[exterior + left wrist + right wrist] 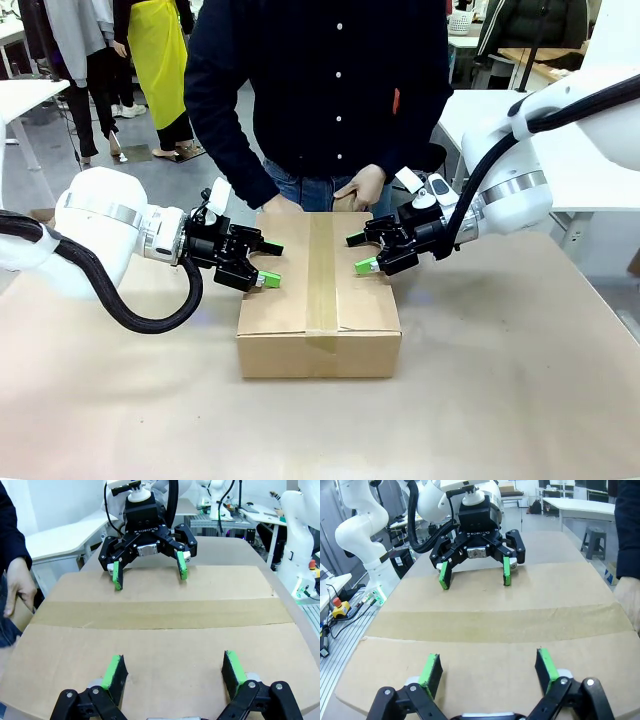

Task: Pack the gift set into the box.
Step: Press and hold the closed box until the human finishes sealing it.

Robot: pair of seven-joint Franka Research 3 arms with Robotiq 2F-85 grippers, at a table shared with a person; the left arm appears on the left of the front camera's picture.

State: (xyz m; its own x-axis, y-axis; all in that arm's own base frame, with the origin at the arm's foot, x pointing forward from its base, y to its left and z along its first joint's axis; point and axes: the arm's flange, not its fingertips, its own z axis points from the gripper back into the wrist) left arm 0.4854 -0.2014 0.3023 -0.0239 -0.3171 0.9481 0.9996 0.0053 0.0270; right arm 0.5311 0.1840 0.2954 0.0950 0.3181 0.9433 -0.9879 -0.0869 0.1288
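Observation:
The box lies in the middle of the table with its flaps shut and a strip of tape running down the top seam. My left gripper hovers open over the box's left edge. Facing it over the right edge is my right gripper, also open. The left wrist view has my left gripper low over the box top, with the right gripper opposite. In the right wrist view my right gripper is over the cardboard, facing the left gripper. The gift set is out of view.
A person in a dark shirt stands at the far side, with both hands resting at the box's far edge. A hand also appears beside the box. The table top is smooth and light beige. White tables and other people stand behind.

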